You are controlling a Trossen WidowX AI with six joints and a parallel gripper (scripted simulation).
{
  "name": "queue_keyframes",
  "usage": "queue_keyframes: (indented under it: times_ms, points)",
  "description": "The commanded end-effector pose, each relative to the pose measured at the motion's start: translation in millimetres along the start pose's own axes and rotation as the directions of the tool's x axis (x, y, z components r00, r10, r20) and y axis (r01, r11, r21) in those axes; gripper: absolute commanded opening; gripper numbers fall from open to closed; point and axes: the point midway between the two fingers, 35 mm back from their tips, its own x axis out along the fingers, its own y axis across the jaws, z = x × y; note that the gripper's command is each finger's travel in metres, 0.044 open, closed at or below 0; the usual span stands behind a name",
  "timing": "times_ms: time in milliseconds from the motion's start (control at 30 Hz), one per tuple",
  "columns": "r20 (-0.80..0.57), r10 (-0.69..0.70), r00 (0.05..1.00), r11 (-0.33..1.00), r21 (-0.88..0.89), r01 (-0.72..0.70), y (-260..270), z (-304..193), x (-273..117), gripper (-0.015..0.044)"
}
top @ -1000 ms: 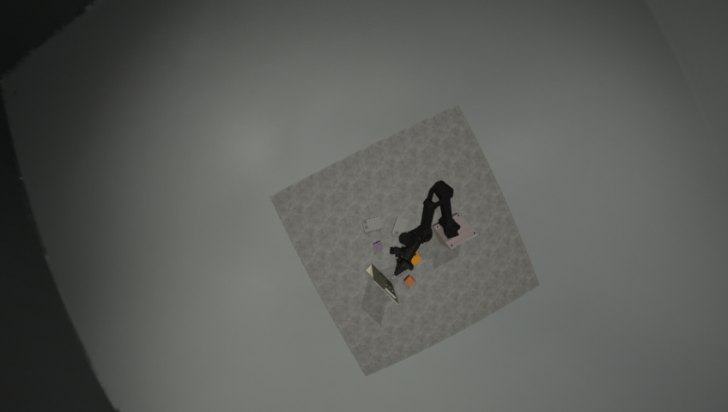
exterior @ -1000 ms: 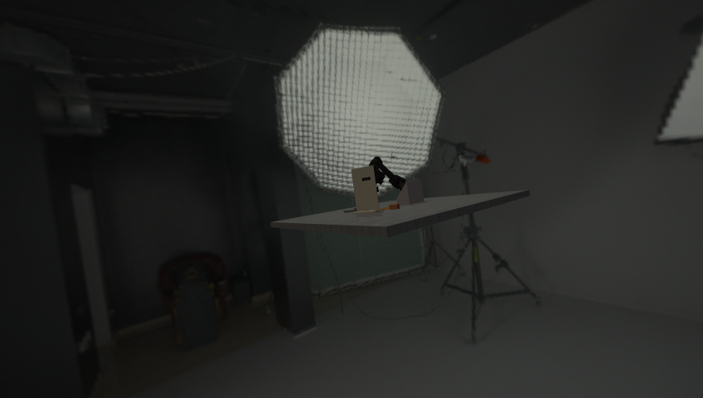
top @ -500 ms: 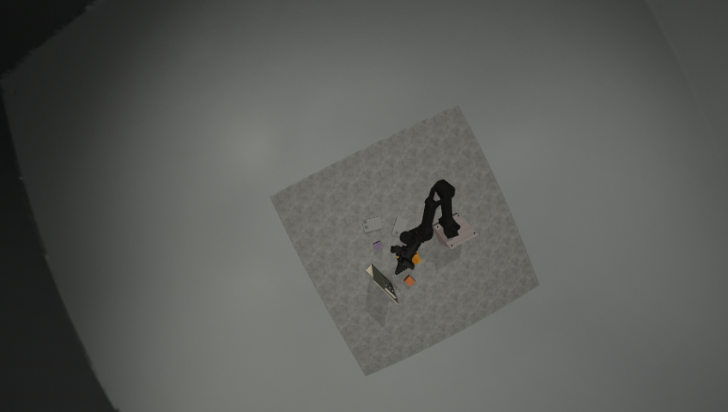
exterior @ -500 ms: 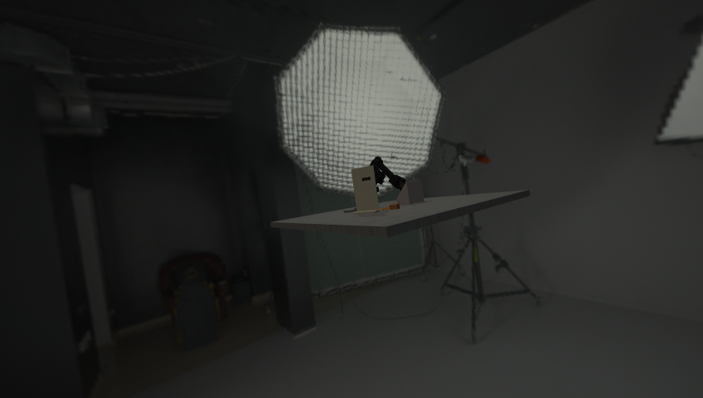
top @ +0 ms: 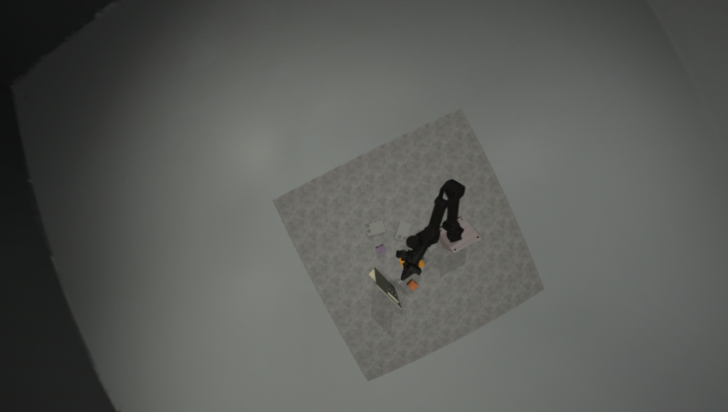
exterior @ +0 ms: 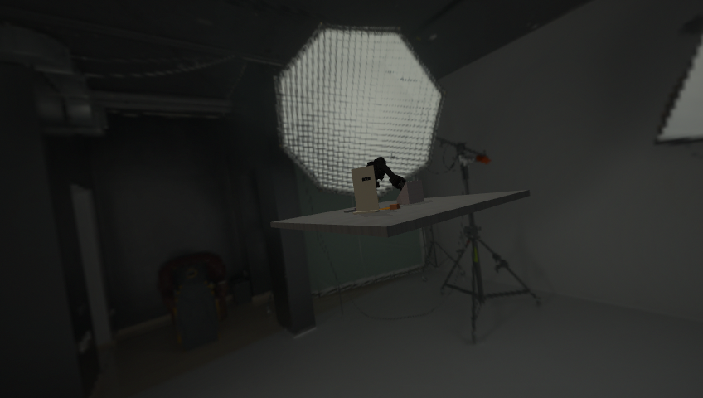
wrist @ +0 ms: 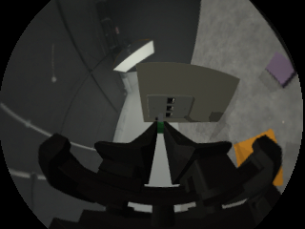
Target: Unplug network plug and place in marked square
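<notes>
The cream panel (top: 383, 281) (exterior: 365, 195) (wrist: 191, 78) stands upright; its socket plate (wrist: 184, 106) has several dark openings. My gripper (top: 403, 278) (wrist: 160, 124) is shut on the network plug, whose green part (wrist: 160, 126) shows between the fingertips. The plug's pale clear front sticks out towards the panel. In the top view a gap shows between the plug's tip and the panel, so the plug is out of the socket. The flat orange-yellow patch (top: 421, 263) (wrist: 249, 149), apparently the marked square, lies on the table partly under the gripper. The tab is too small to make out.
An orange block (top: 412, 285) (exterior: 394, 206) lies near the gripper's tip. A purple block (top: 380, 250) (wrist: 281, 69) and two grey plates (top: 375, 227) (top: 402, 229) lie on the panel's other side. The arm's pinkish base block (top: 467, 238) (exterior: 413, 191) stands behind.
</notes>
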Motion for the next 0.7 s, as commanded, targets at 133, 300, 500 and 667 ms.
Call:
queue_keyframes:
  times_ms: [133,300,500,667]
  points:
    - [0.002,-0.001,1.000,1.000,0.004,0.001,20,-4,-9,0.0000]
    - [0.002,0.000,1.000,1.000,0.005,0.000,28,-6,-13,0.0000]
    - [-0.010,-0.132,0.991,0.987,0.088,0.133,4,-20,-6,0.0000]
    - [-0.017,-0.277,0.961,0.948,0.162,0.276,-22,-34,-4,0.0000]
